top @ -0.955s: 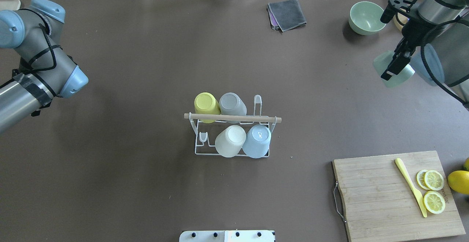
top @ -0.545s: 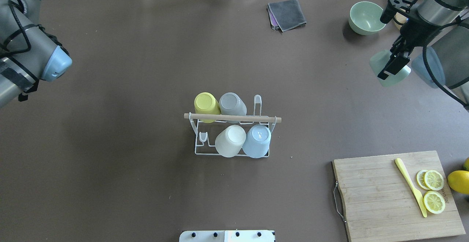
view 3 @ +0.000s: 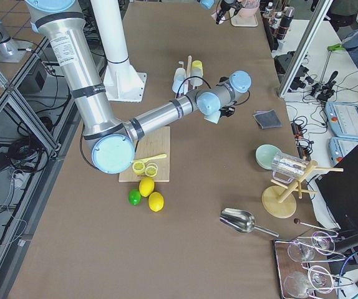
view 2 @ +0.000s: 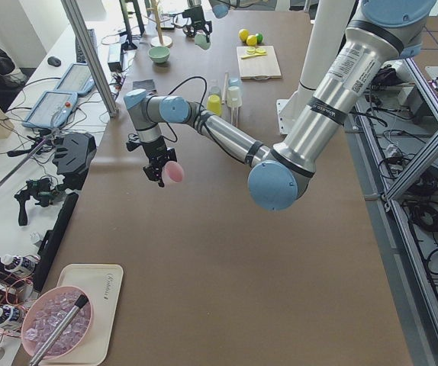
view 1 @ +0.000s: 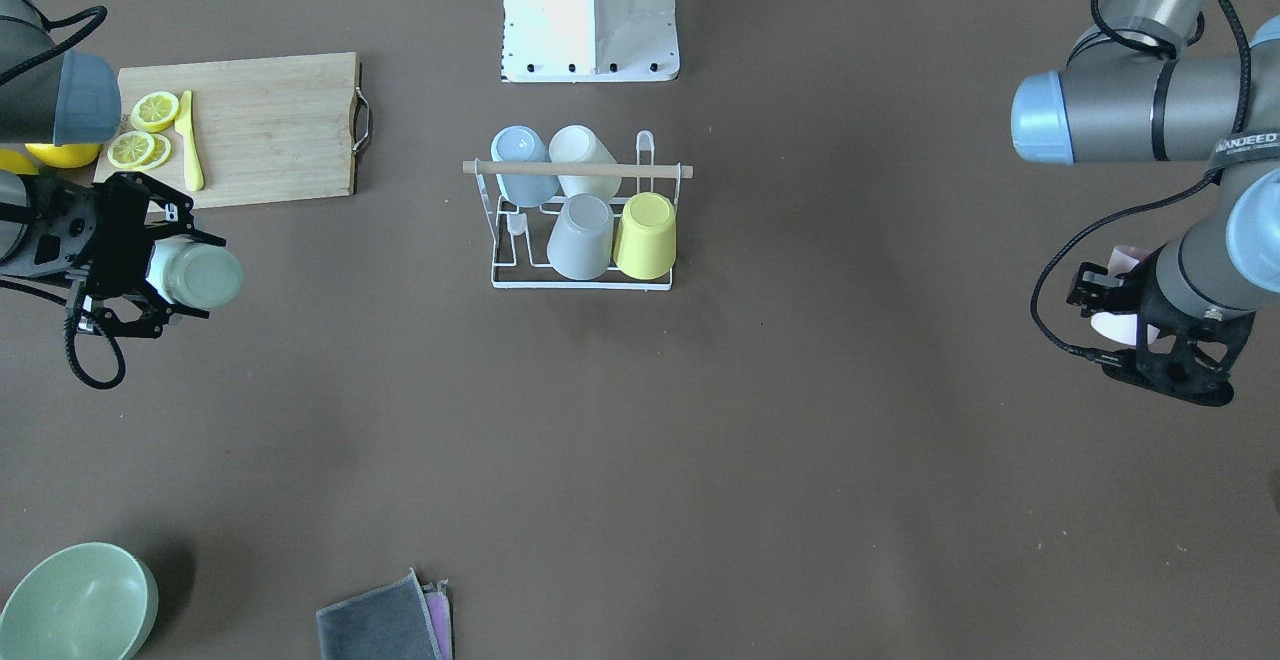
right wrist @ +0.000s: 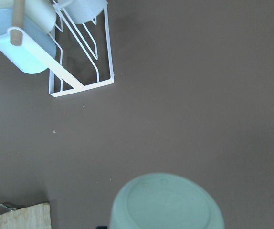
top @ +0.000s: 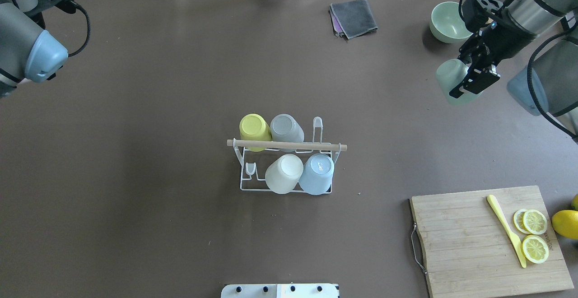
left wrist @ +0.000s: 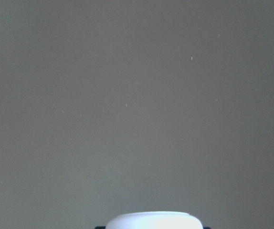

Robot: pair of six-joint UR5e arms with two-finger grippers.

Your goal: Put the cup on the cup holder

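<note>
Swinging back toward the far left corner of the overhead view, the left arm point(top: 27, 45) has cleared the middle. Its end effector point(view 2: 162, 166) seems closed round a pink cup point(view 2: 174, 173), though its wrist camera catches only a pale rim. Mid-tabletop point(top: 180, 86), the cup holder point(top: 286, 144) carries four upturned cups point(top: 283, 174), with one prong free at near left point(top: 249, 169) and another at far right point(top: 318, 124). The right end effector point(top: 469, 81), gripping a pale green cup point(top: 446, 77) aloft, has drifted inward toward the holder. It is well apart from it, so placing has not begun. Its wrist view shows only the cup's base and crops the holder at one corner.
</note>
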